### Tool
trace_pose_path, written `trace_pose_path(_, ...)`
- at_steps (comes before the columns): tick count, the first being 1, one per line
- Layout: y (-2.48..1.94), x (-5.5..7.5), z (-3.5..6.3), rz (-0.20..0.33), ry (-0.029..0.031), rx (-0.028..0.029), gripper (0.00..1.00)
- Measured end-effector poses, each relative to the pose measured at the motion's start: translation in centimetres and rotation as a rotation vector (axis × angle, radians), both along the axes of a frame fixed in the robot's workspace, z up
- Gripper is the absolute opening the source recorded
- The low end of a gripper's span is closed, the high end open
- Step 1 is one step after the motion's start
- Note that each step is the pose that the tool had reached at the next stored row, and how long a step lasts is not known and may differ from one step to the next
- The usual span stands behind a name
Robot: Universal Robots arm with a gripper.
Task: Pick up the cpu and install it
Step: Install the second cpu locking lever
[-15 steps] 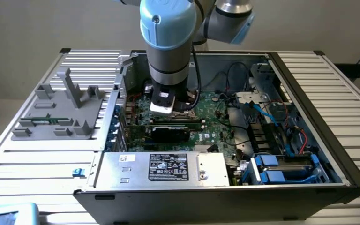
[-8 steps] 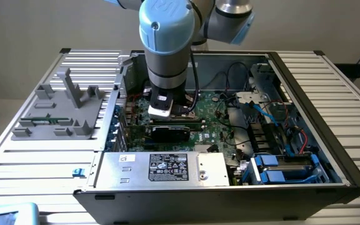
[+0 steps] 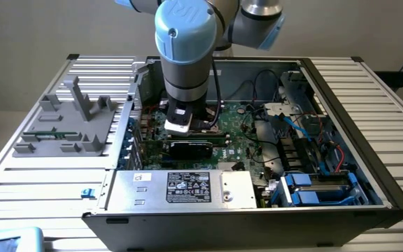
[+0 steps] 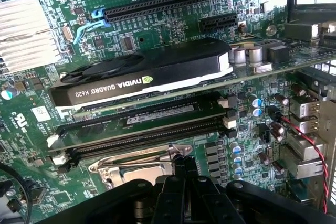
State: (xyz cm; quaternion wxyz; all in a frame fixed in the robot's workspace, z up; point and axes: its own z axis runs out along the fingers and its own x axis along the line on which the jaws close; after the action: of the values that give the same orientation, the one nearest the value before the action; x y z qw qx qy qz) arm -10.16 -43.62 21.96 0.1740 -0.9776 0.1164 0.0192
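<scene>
The pincer [image 4: 184, 174], closed tight, hangs just above the metal-framed socket [image 4: 139, 167] on the green motherboard [image 4: 157, 24]; it does not hold the cpu. The open computer case [image 3: 341, 105] sits on a slatted table [image 3: 33, 178].

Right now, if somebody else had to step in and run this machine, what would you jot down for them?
Gripper: shut, down inside the open computer case, just above the socket with its metal frame.
CPU: it is not between the fingers and I cannot make it out in the socket, so whether it is already seated is unclear.
Nearby: the black graphics card and memory slots sit beside the socket; the grey holder stands on the table at the exterior view's left.
Done: the arm has reached the socket.
Left: confirm where the CPU is and that it is seated.
</scene>
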Motion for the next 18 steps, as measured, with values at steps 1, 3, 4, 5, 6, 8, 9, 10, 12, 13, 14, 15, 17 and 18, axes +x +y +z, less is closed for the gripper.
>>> trace_pose_path(1,0.00,0.0,-0.07,0.000,0.0000,0.0004,0.12)
trace_pose_path(3,0.00,0.0,-0.21,0.000,0.0001,0.0014,0.12)
trace_pose_path(4,0.00,0.0,-0.30,0.000,0.0001,0.0020,0.12)
trace_pose_path(5,0.02,0.0,-0.39,0.000,0.0001,0.0024,0.12)
trace_pose_path(6,0.03,0.0,-0.49,0.000,0.0001,0.0026,0.12)
trace_pose_path(8,0.06,-0.1,-0.74,0.000,0.0001,0.0032,0.12)
trace_pose_path(9,0.06,-0.1,-0.86,0.000,0.0001,0.0035,0.12)
trace_pose_path(10,0.07,-0.1,-0.96,0.000,0.0001,0.0037,0.12)
trace_pose_path(12,0.07,-0.2,-1.11,0.000,0.0001,0.0044,0.12)
trace_pose_path(13,0.08,-0.2,-1.18,0.000,0.0001,0.0047,0.12)
trace_pose_path(14,0.09,-0.2,-1.25,0.000,0.0000,0.0050,0.12)
trace_pose_path(15,0.10,-0.2,-1.32,0.000,0.0001,0.0053,0.12)
trace_pose_path(17,0.12,-0.3,-1.47,0.000,0.0001,0.0058,0.12)
trace_pose_path(18,0.16,-0.3,-1.54,0.000,0.0001,0.0060,0.12)
